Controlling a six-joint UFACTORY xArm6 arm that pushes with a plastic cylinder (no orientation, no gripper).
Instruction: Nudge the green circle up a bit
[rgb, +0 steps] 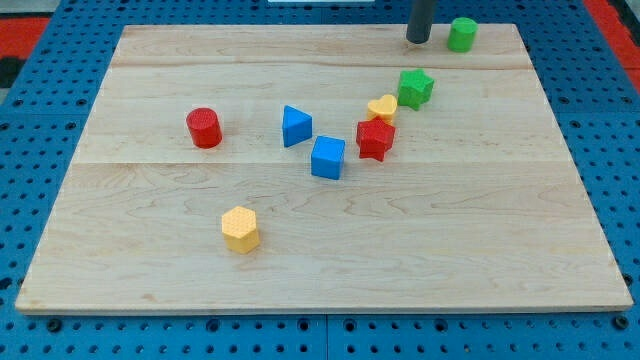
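The green circle (461, 34) is a small green cylinder standing near the top right corner of the wooden board (150, 250). My tip (418, 40) is just to its left, about one block's width away, not touching it. The dark rod comes down from the view's top edge. A green star (415, 88) lies below the tip and the green circle.
A yellow heart (382, 108) touches a red star (375, 139) below it. A blue cube (328, 157) and a blue triangle (295, 126) sit near the middle. A red cylinder (204, 128) is at the left, a yellow hexagon (240, 229) at the lower left.
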